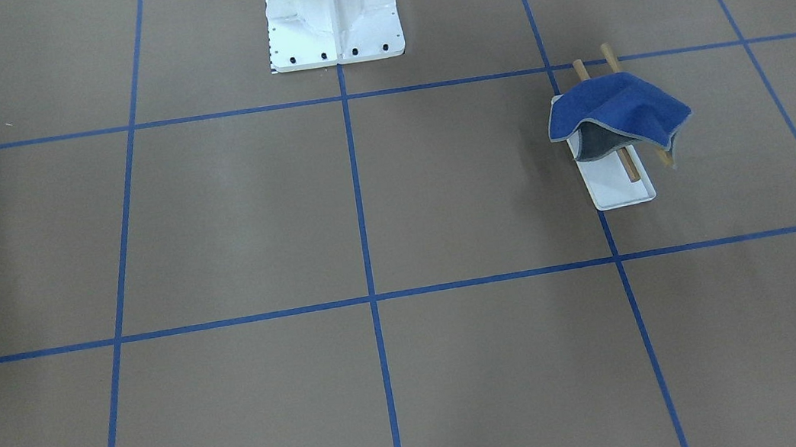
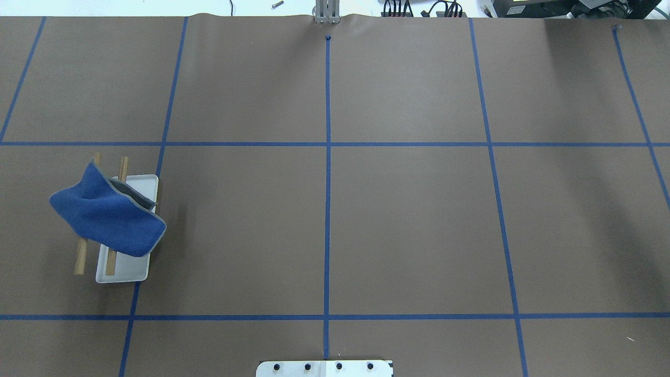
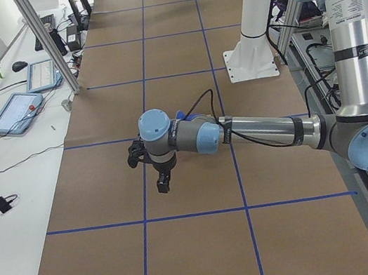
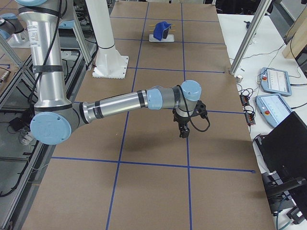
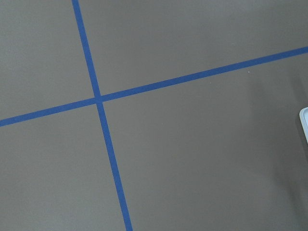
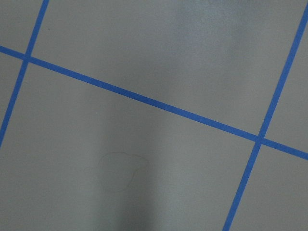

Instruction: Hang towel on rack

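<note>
Left arm point(image 3: 261, 131), right arm point(image 4: 120, 103) had silver tubes, pale-blue joint caps; left end effector point(image 3: 164, 183), right end effector point(image 4: 183, 132) were black.

The rack point(image 2: 125, 269), with the towel point(image 2: 107, 214) draping over it, is standing near the table's point(image 2: 408, 220) left edge, blocking that strip. The white pedestal point(image 1: 331, 9) is occupying the middle of the robot-side edge. Bare surface is stretching from the rack across to the right edge. The left gripper point(image 3: 163, 186) and right gripper point(image 4: 183, 134) are hanging well above the surface, one over each end.
</note>
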Controlling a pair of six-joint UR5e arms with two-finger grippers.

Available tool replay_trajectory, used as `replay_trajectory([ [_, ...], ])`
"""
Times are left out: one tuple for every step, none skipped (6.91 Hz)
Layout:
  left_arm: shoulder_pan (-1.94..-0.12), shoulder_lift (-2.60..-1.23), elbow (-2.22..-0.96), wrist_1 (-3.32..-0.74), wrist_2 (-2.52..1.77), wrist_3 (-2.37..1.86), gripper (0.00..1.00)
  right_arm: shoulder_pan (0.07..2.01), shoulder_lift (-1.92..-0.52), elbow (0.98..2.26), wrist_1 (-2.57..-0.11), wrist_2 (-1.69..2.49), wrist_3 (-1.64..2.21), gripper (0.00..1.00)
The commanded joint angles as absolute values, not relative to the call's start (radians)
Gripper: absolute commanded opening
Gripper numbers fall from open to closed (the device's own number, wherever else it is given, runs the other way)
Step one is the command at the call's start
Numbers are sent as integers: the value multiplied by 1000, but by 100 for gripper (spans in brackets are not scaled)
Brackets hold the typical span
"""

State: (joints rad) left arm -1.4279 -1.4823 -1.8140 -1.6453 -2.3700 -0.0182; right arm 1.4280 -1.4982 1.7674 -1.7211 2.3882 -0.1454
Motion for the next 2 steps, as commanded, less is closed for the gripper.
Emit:
replay_trajectory([
  [-1427, -1492, -1813, -1644, -2370, -20, 98, 1428, -1491, 1770, -1721, 2395, -144, 100],
  [-1427, -1494, -1813, -1644, -2370, -20, 98, 1428, -1490, 1770, -1721, 2396, -144, 100],
])
